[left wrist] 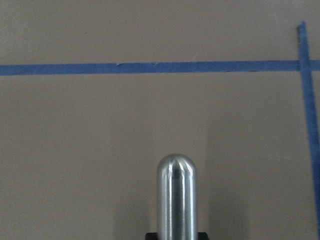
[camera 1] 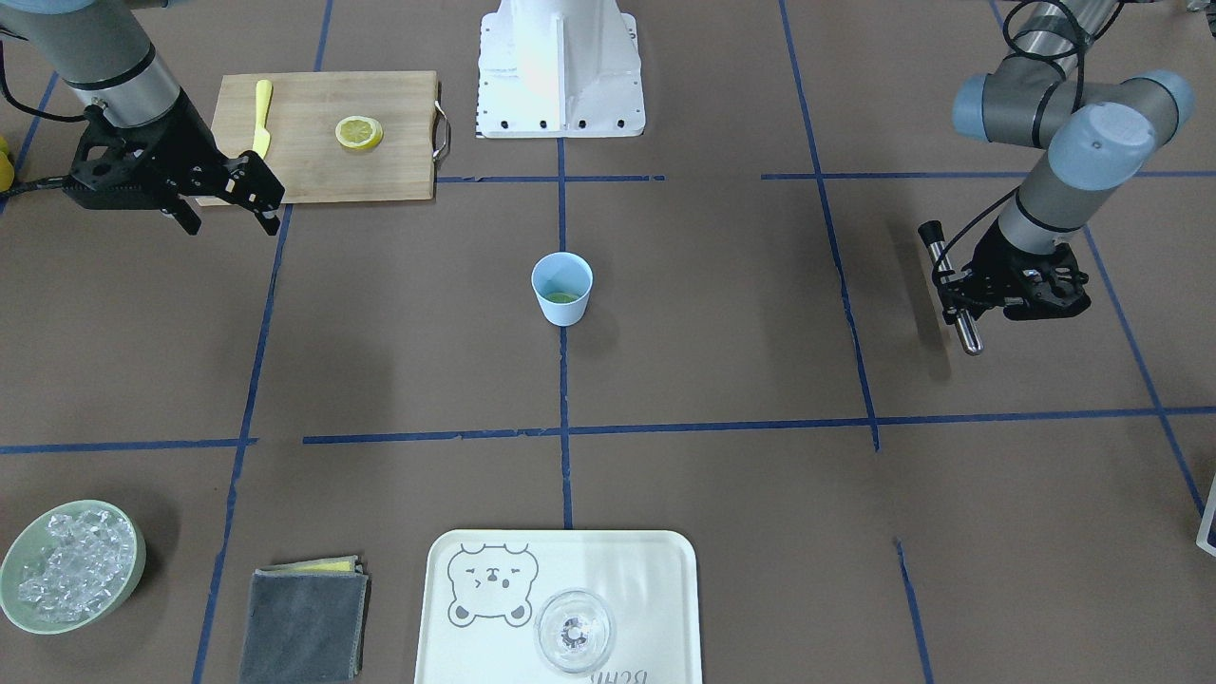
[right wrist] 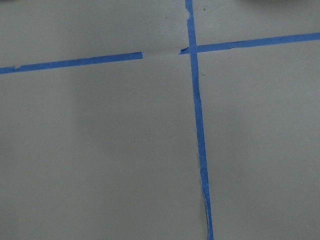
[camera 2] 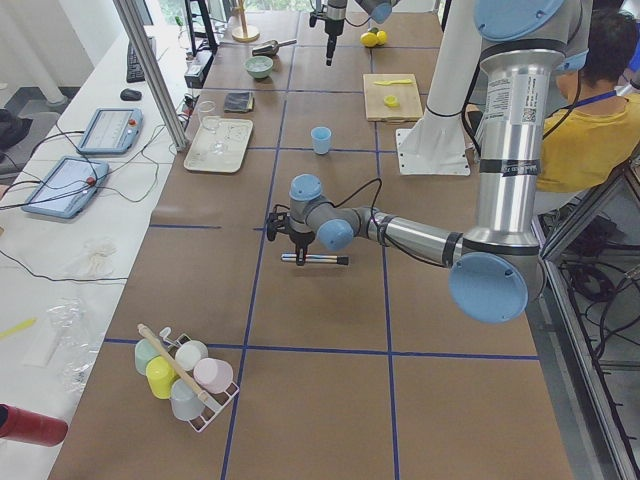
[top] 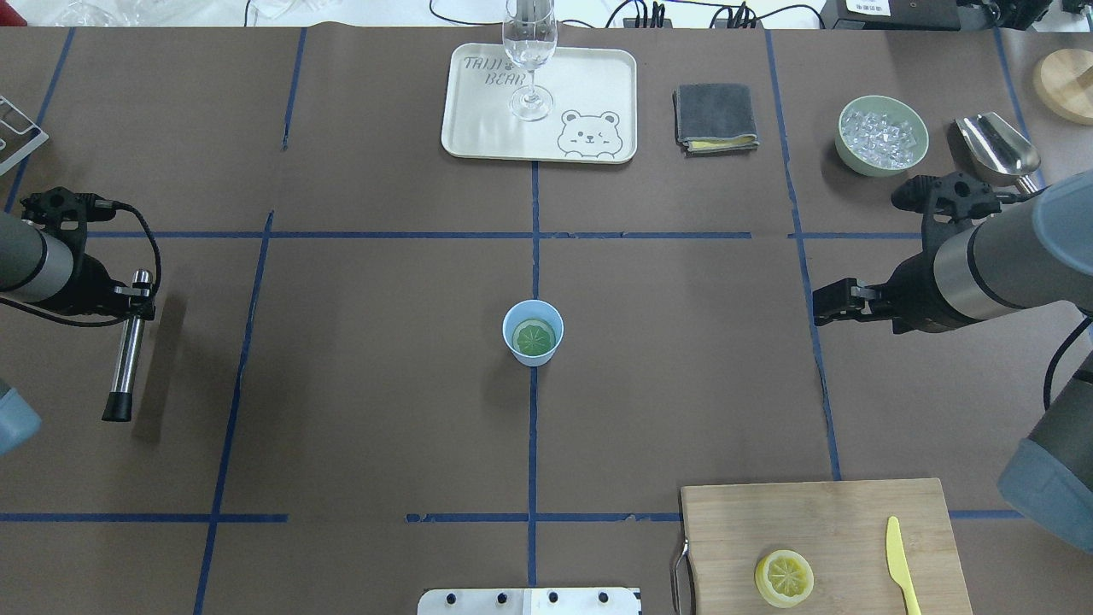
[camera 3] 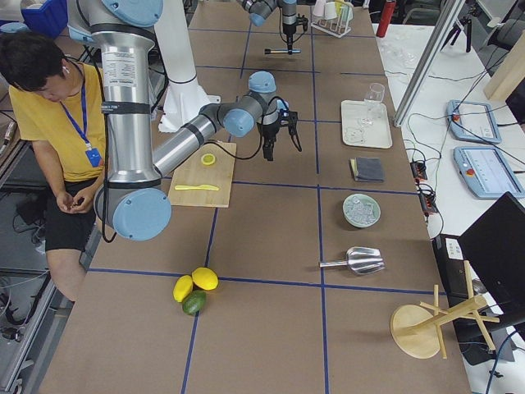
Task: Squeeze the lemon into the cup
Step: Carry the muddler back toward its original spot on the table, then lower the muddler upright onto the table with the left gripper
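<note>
- At table [top: 384,410] centre, on a single tape line, the cup [top: 533,333] stands upright with a greenish round slice [top: 534,339] in its bottom. Bare paper lies open on every side of it.
- Seen from overhead with the cup as hub, the lemon [top: 784,577] lies cut face up at 5 o'clock, well apart from the cup. It rests on the board [top: 820,521] about midway between that board's far and robot-side edges, and the knife [top: 897,555] lies at the lemon's 3 o'clock.
- Left gripper [top: 135,295] hangs at 9 o'clock, clamped on a steel rod [top: 128,359] held level above the paper.
- Right gripper [camera 1: 235,226] hovers at 3 o'clock, fingers apart and holding nothing, over bare paper beyond the board's far edge.
- Along the far edge, the tray [top: 478,128] with a glass [top: 529,51] sits at 12 o'clock. A cloth [top: 716,115] lies at 1 o'clock and a bowl of ice [top: 882,135] at 2 o'clock.
</note>
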Controlling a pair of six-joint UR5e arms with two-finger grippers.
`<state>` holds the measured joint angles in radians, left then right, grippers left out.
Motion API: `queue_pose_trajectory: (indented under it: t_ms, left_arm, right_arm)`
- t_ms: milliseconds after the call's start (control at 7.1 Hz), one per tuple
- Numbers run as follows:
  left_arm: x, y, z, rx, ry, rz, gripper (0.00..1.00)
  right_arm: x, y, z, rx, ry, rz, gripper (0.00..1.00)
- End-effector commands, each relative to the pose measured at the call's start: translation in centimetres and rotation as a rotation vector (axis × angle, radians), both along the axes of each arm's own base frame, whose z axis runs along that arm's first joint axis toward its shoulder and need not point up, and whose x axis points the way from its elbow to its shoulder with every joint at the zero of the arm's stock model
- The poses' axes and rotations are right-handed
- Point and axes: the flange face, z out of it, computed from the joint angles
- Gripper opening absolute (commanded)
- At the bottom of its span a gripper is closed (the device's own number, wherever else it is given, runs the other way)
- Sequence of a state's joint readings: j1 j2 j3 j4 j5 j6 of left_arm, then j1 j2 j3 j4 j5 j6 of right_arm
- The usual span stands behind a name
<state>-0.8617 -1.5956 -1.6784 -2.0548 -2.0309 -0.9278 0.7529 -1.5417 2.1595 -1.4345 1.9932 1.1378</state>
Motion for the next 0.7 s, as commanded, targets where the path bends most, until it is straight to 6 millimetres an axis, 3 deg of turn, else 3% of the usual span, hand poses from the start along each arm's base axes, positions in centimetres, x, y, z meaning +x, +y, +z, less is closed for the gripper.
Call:
queue_pose_trajectory:
  t_ms: [0,563]
  left_arm:
    - [0.02,-0.05,0.14,0.003,-0.004,0.006,0.00]
    - [0.24,-0.06,-0.19,0.028,0.000,0.028,0.00]
  right_arm:
    - [-0.04,0.04,-0.02,-0.001,0.000,0.000,1.00]
    - [-0.01,0.05,-0.08,0.000,-0.001,0.002,1.00]
